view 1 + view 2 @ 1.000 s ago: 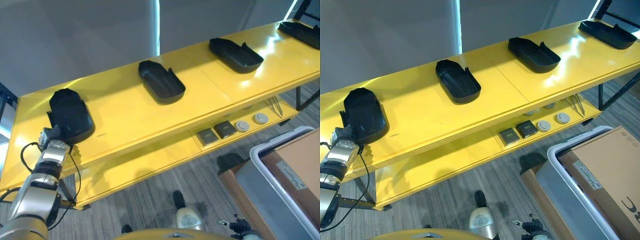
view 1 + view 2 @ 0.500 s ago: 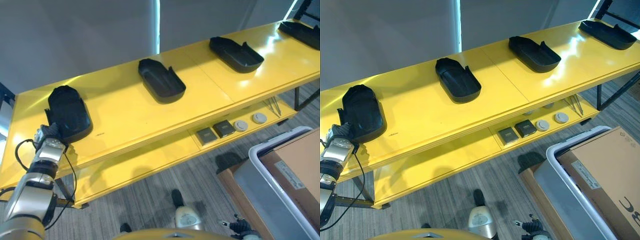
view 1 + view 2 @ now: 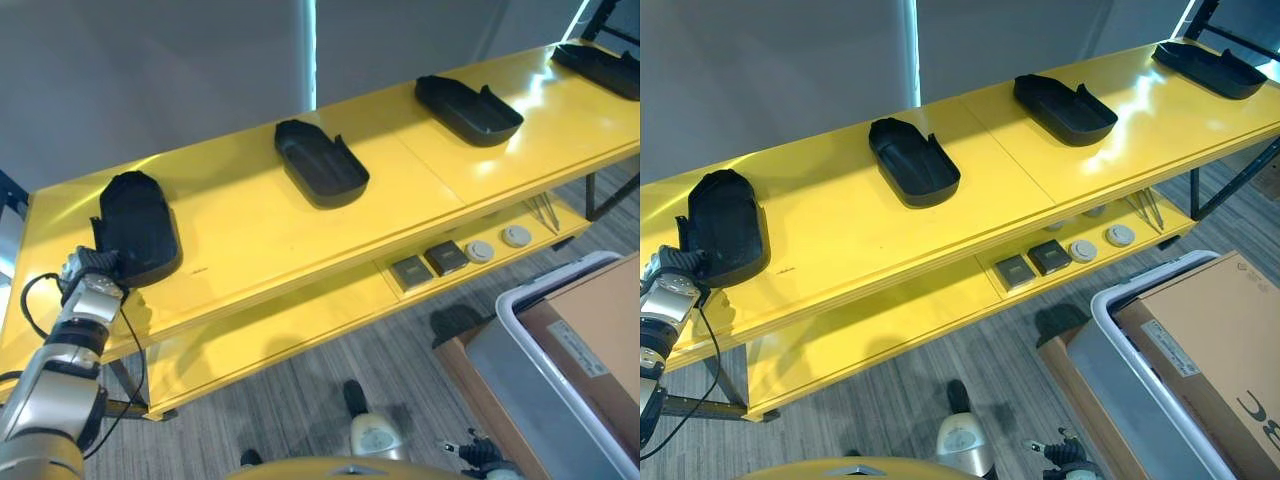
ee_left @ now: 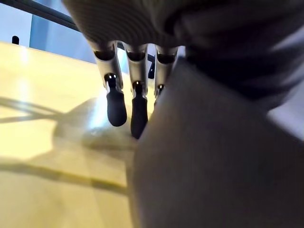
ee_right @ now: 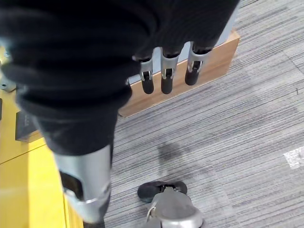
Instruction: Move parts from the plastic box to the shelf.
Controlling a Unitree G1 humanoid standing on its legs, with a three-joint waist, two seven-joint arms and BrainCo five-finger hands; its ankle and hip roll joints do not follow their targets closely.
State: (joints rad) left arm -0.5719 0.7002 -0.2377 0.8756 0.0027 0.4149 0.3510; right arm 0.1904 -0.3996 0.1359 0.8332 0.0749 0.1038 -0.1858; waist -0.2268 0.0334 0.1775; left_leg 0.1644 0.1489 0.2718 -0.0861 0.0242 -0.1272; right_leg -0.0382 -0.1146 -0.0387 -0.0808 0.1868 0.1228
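1. On the yellow shelf (image 3: 260, 235), four black moulded parts in a row: leftmost part (image 3: 136, 225) near the left end, second part (image 3: 320, 163) mid-shelf, third part (image 3: 467, 108) further right, fourth part (image 3: 600, 68) at the far right end, all well apart.
2. Left hand (image 3: 88, 272) at the shelf's front edge, against the near end of the leftmost part; in the left wrist view fingers (image 4: 117, 107) straight and loose over the yellow surface, clamped on nothing.
3. Right hand (image 5: 164, 71) hanging over the grey floor, fingers straight, empty.
4. Lower tier (image 3: 300, 315): two dark square pieces (image 3: 430, 265) and two round discs (image 3: 498, 243) side by side.
5. Plastic box (image 3: 520, 350) at lower right, a cardboard carton (image 3: 1200, 330) inside; its label too small to read.
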